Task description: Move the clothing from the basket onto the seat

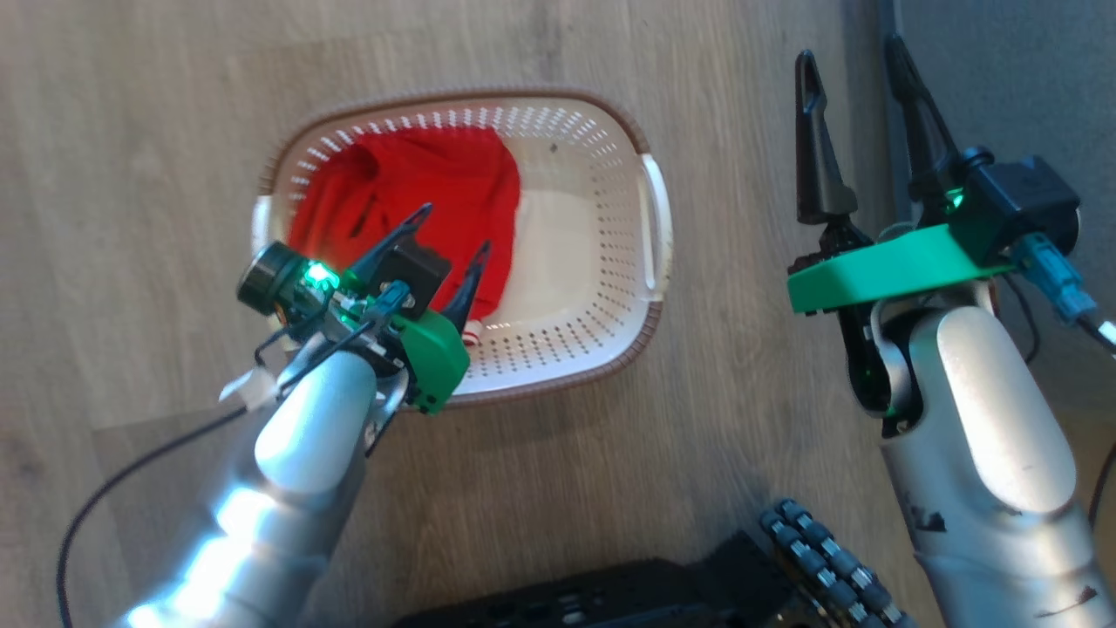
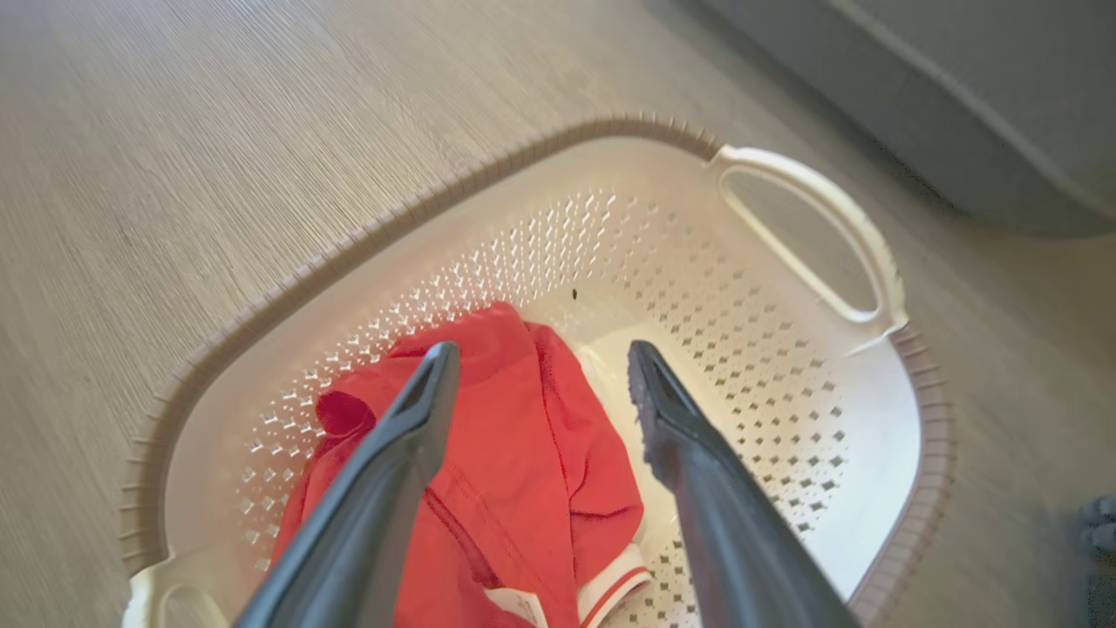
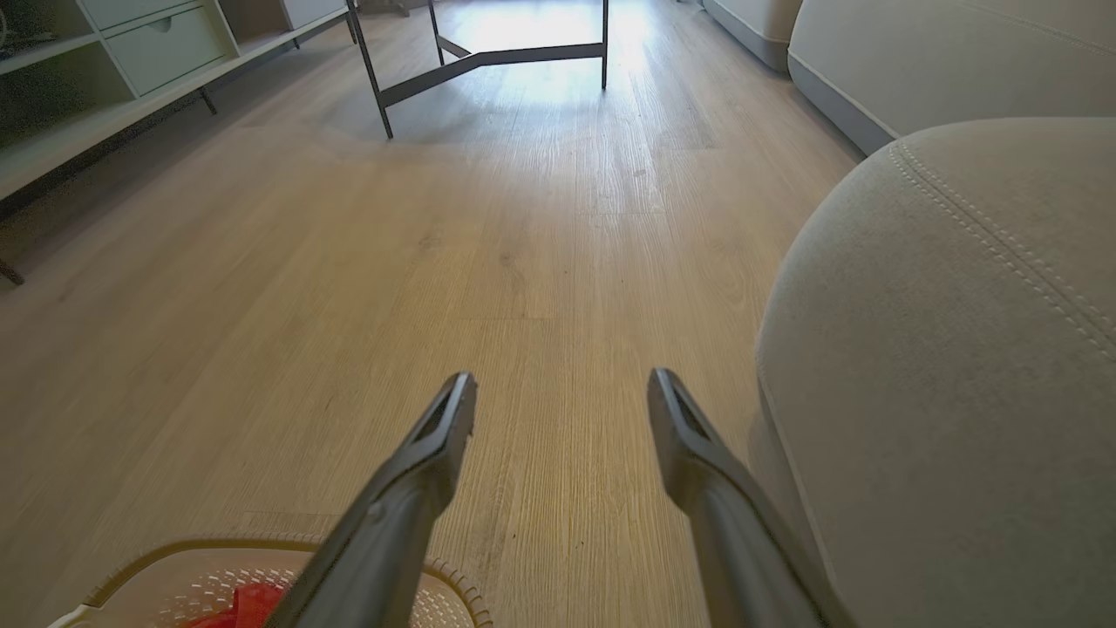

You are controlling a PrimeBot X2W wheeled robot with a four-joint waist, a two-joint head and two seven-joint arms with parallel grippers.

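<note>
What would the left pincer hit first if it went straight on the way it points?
Most likely the red clothing in the basket; the open left pincer aims at it, though depth is unclear.

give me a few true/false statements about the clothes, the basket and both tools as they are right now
1. The red clothing lies inside the basket. True.
2. The left tool is shut on the clothing. False: it is open, with its fingers apart over the clothing.
3. The right tool is open and holds nothing. True.
4. The clothing covers the whole basket bottom. False: it lies at the end on the robot's left, and the other end shows white plastic.
5. The basket stands on the seat. False: it stands on the wooden floor, beside the seat.
</note>
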